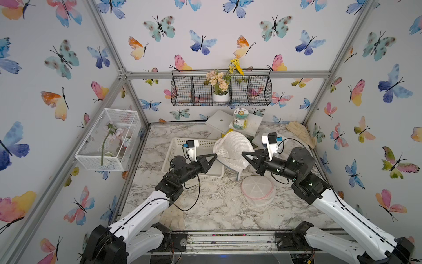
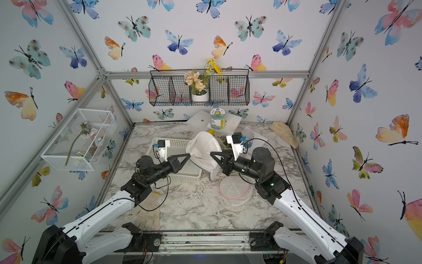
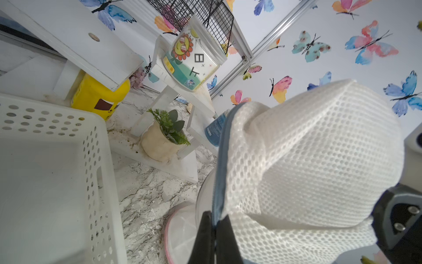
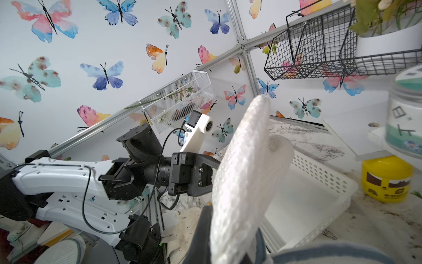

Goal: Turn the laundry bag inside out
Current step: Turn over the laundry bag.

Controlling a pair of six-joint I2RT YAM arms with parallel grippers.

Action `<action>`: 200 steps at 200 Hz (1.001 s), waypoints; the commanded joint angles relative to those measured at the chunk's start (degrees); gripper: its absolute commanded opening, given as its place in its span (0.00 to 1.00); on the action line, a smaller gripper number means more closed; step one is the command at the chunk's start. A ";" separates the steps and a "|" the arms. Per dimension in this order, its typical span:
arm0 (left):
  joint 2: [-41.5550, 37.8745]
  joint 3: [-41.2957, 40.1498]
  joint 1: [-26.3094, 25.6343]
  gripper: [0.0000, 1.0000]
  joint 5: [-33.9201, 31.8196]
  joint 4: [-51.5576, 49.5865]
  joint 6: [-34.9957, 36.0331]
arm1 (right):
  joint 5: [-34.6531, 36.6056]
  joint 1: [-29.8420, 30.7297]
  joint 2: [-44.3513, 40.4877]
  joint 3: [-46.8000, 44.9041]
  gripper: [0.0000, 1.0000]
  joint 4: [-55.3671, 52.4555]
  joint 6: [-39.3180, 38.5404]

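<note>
The laundry bag is white mesh with a grey-blue trim, and it hangs bunched above the table between my two arms. My left gripper is shut on the bag's left edge. In the left wrist view its black fingers pinch the blue trim at the gripper, and the mesh billows beside them. My right gripper is shut on the bag's right side. In the right wrist view the mesh covers one finger of that gripper.
A white perforated basket sits under the left gripper. A round mesh bag with pink trim lies front right. Gloves lie at the front and back right. A white stand with a jar, a yellow tub and a potted plant crowd the back.
</note>
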 commanded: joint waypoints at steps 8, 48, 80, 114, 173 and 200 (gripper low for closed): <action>2.27 -1.20 -3.17 0.00 0.67 5.77 6.20 | -3.01 -0.32 2.90 2.53 0.02 18.30 8.81; 3.38 -4.35 -3.67 0.00 1.55 22.09 0.90 | -2.75 -0.23 7.99 0.52 0.02 30.57 15.70; 0.30 -10.10 -3.67 0.00 -3.61 33.83 -1.94 | 12.58 -0.23 5.98 -1.52 0.02 23.59 10.64; -5.88 -12.58 -3.67 0.00 -10.56 28.56 3.42 | 21.14 -0.23 5.38 0.25 0.02 14.68 10.83; -8.44 -9.95 -9.45 0.00 -12.23 16.62 20.86 | 26.63 -0.23 6.42 4.15 0.02 12.11 21.49; -7.06 -12.60 -10.09 0.00 -12.26 22.26 19.57 | 21.39 -0.23 8.52 5.69 0.02 19.10 29.39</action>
